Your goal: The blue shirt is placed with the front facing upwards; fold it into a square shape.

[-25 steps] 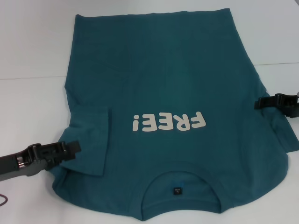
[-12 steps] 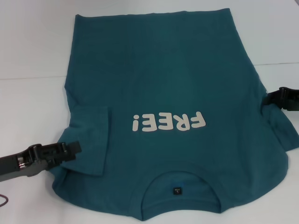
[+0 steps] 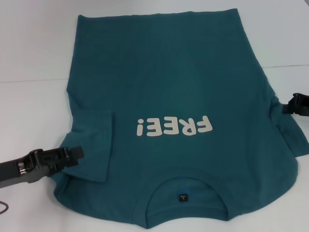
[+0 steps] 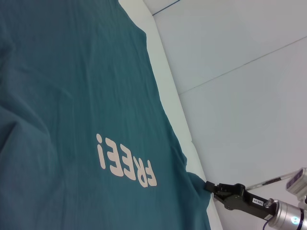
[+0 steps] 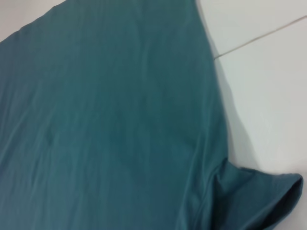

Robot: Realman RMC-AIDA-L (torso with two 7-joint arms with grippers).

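Blue shirt (image 3: 174, 106) spread flat on the white table (image 3: 29, 53), front up, cream "FREE!" lettering (image 3: 175, 127) across the chest, collar with small dark tag (image 3: 183, 197) at the near edge toward the robot. Left-side sleeve folded in over the body of the shirt, lying just left of the lettering. Right-side sleeve out to the side, its cuff slightly raised and open in the right wrist view.

Left gripper (image 3: 72, 153) at the shirt's left edge, level with the folded sleeve, tips over that sleeve's fabric; whether clamped on cloth or merely over it, impossible to tell. Right gripper (image 3: 288, 106) at the shirt's right edge, beside the armpit seam, fingertips touching or nearly touching the fabric; whether closed on it or apart, also impossible to tell
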